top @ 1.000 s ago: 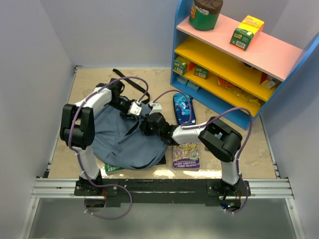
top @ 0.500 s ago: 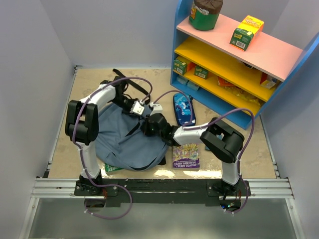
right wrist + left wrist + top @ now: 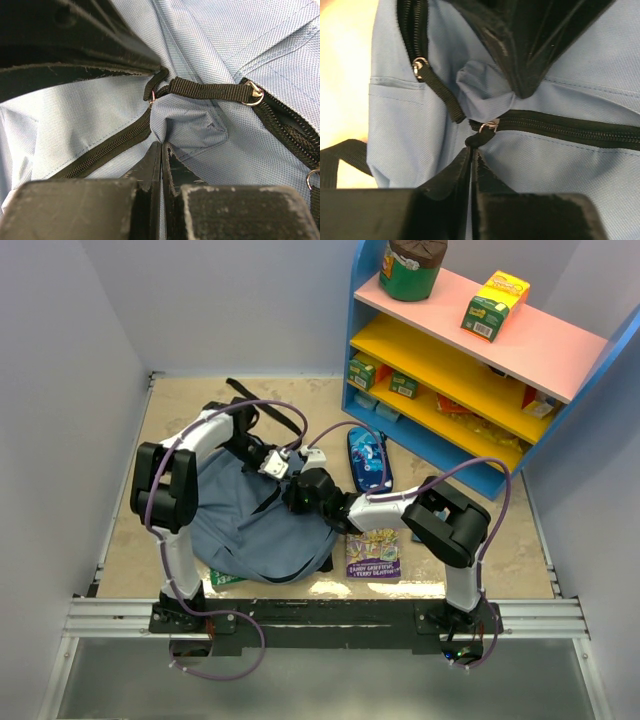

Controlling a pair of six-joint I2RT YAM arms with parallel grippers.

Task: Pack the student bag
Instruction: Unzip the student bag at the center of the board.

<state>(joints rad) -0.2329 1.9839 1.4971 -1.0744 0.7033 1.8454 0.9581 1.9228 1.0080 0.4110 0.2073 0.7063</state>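
The slate-blue student bag (image 3: 250,520) lies flat on the table's left half. My left gripper (image 3: 284,462) is at its upper right edge. In the left wrist view it (image 3: 471,150) is shut on the black zipper pull (image 3: 474,140) of a closed black zipper (image 3: 560,129). My right gripper (image 3: 298,490) is just below it. In the right wrist view it (image 3: 162,146) is shut on a pinched fold of the bag's fabric (image 3: 187,122) beside the same zipper (image 3: 107,150). A second pull strap (image 3: 210,91) runs to the right.
A dark-blue pencil case (image 3: 368,458) and a purple book (image 3: 374,553) lie right of the bag. A green book (image 3: 226,578) pokes out under its near edge. Black straps (image 3: 262,405) trail behind it. A blue shelf unit (image 3: 470,370) stands at the back right.
My left gripper has moved a little right, towards the right gripper, and its elbow has swung back. The bag's top edge looks much the same. The right gripper has stayed put.
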